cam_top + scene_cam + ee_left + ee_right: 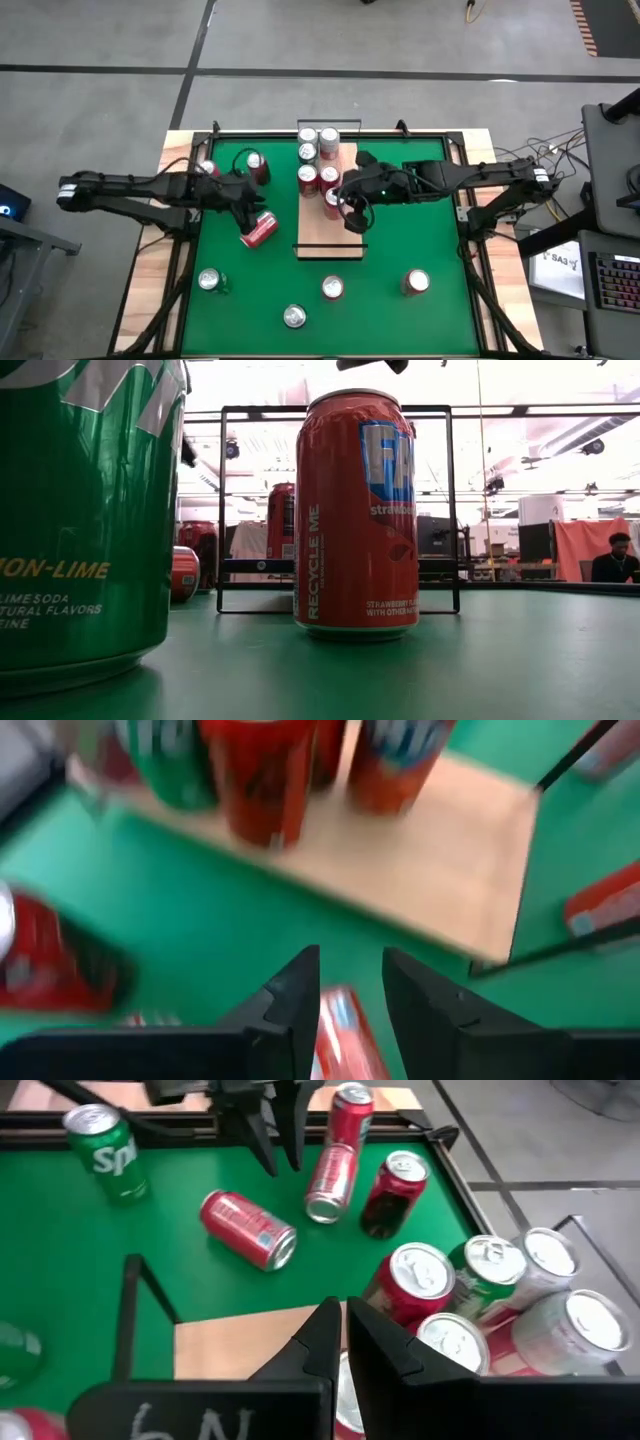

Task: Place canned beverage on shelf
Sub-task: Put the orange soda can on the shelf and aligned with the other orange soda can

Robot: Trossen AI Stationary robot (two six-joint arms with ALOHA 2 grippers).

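Reaching in from the counter's left edge, the left arm lies low and nearly straight across the green mat (400, 185), its left tool (246, 216) pointed at a red can lying on its side (259, 230) in the mat's left half — in the left wrist view the two dark fingers (290, 1000) stand a little apart, with the fallen can's red body showing in the gap and below them; whether they press on it I cannot tell. From the right edge, the right arm stretches level over the shelf (345, 240), the pale wood board with thin black end rails lying lengthwise down the middle of the mat. Its right tool (350, 210) hangs over the board's middle with the fingers pressed together, holding nothing I can make out. A cluster of upright cans (318, 160), red and green, crowds the shelf's far end, just beside that tool; the near end of the board is bare wood. Another red can (257, 166) lies near the far left corner of the mat. Toward the counter's near edge stand four separate cans — a green one (211, 281) at the left, a second green one (294, 317) by the edge, then two red ones (333, 289) (416, 282), well apart from one another.
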